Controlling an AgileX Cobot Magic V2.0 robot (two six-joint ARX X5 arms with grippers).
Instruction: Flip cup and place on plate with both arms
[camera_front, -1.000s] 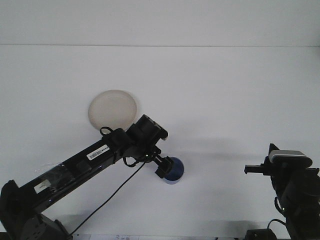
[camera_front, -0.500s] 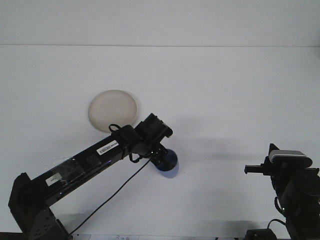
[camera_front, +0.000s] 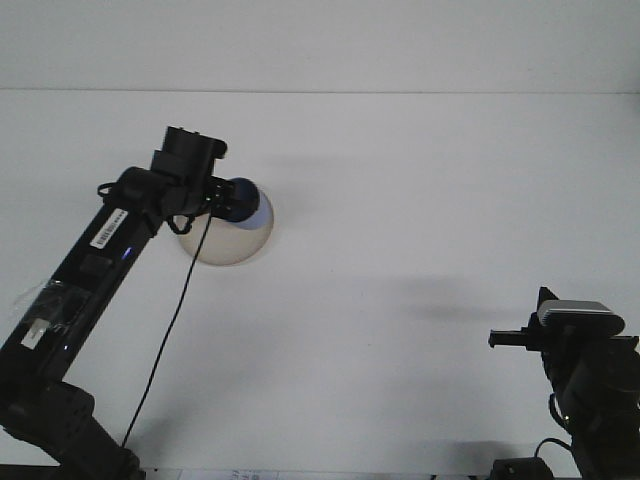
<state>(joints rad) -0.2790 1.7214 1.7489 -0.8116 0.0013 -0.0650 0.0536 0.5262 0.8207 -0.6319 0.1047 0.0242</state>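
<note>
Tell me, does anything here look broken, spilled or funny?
Nothing looks broken or spilled. The left gripper holds the small blue cup over the round cream plate, not clearly set down. The right gripper waits far off to the side on the white table.

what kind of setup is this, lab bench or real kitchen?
Likely a lab test bench: a bare white table against a blank wall, two black robot arms, and only a blue cup and plate as props.

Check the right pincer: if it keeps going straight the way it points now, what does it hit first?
Nothing, apparently. The right pincer points left across bare table. The cup, held by the left pincer, and the plate sit farther back, likely off that line; depth is unclear.
</note>
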